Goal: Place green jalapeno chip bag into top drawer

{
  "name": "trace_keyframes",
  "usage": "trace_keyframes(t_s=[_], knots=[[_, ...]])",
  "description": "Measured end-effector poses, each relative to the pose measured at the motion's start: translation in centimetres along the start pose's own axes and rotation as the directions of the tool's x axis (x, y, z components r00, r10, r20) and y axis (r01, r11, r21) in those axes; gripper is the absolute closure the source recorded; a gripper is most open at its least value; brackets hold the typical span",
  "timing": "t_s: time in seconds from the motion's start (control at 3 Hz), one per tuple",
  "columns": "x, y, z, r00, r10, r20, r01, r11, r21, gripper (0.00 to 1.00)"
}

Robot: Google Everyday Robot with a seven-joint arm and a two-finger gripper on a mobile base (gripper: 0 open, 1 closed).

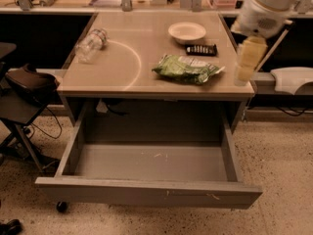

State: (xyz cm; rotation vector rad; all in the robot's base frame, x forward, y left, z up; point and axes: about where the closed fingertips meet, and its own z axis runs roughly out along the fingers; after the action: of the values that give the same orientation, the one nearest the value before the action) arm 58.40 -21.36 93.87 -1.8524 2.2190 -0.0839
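The bag (187, 68) lies on the table (112, 80), right of centre and close to the front edge. It lies flat, green foil crinkled, a white patch along its top. Its right end points toward the table's right edge.

The gripper (244, 67) hangs off that right edge, just beside the bag's right end but not touching it. It shows as a pale yellowish shape under the white arm (266, 6), which comes in from the top right corner. Whether it is released or clenched cannot be told. It carries nothing that can be seen.

Below, the drawer (146, 192) stands pulled well out toward the camera. Its grey floor is in full view, with a few pale scuffs near the middle. The front panel runs nearly the whole width of the table and has light scratches toward its right end. A small black caster (61, 206) shows under its left corner.

Back on the tabletop, a shallow white bowl (187, 32) sits behind the bag, toward the rear right. A small black object (201, 49) lies between bowl and bag, just apart from both. A clear bottle (91, 45) lies on its side at the far left, well apart from the bag. A thin white arc (136, 65) curves across the surface between them.

A dark chair (24, 84) stands left of the table, on the speckled floor (283, 165).
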Motion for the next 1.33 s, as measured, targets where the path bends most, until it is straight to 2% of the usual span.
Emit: trace_keyframes(t_s=[0.33, 0.67, 1.0, 1.33], knots=[[-3.7, -7.5, 4.2, 0.996, -0.040, -0.073, 0.044, 0.9980, 0.046, 0.00], [-4.5, -11.9, 8.4, 0.992, -0.032, -0.120, 0.040, 0.9974, 0.061, 0.00], [-4.8, -13.0, 9.3, 0.993, -0.029, -0.113, 0.038, 0.9964, 0.076, 0.00], [-5.2, -12.8, 9.9, 0.995, -0.035, -0.089, 0.042, 0.9967, 0.070, 0.00]])
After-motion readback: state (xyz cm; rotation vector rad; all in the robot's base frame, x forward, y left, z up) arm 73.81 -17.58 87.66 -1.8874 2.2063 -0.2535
